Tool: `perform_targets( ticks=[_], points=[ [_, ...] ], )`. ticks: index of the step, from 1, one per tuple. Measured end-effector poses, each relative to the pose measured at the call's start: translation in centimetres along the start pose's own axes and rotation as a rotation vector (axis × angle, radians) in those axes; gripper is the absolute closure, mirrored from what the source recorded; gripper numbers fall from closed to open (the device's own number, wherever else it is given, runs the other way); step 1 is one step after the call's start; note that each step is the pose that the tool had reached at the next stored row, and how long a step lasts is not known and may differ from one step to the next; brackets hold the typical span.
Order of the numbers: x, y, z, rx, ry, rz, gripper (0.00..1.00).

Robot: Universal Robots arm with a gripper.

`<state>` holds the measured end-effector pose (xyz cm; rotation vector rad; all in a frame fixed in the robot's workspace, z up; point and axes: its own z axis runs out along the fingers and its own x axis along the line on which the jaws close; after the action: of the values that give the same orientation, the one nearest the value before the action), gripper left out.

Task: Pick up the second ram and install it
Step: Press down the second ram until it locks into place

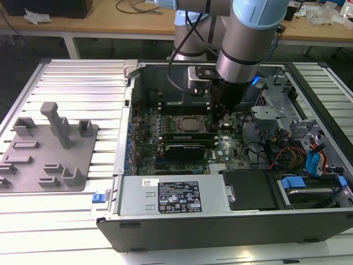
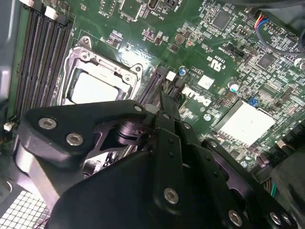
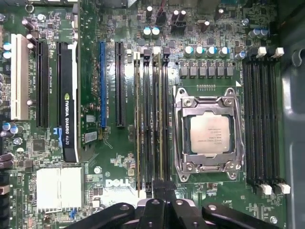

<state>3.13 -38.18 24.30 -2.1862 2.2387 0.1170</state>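
Reaching into the open case (image 1: 165, 215), the gripper (image 3: 163, 187) stood just beside the CPU socket (image 3: 208, 133). The ram (image 3: 157, 119) sat upright in a slot next to that socket, jaws shut and empty just above its end.

An open computer case (image 1: 165, 199) lies on a ribbed metal tabletop (image 1: 77, 88). Inside, a green motherboard (image 3: 109, 162) carries a square processor socket (image 3: 208, 134) and a black graphics card (image 3: 69, 105). A grey plastic tray (image 1: 47, 160) with upright posts sits toward the exterior view's left.
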Motion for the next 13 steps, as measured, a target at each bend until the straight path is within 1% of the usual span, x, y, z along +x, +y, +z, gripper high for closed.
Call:
perform_targets(
  ticks=[2, 4, 8, 13],
  points=[
    [0.01, -0.02, 0.29, 0.0000, 0.0001, 0.000, 0.92],
    [0.02, -0.02, 0.32, -0.0001, 0.0004, 0.000, 0.92],
    [0.03, -0.03, 0.62, 0.0000, -0.0017, 0.000, 0.92],
    [0.05, -0.04, 0.90, -0.0001, -0.0014, 0.000, 0.92]
  ],
)
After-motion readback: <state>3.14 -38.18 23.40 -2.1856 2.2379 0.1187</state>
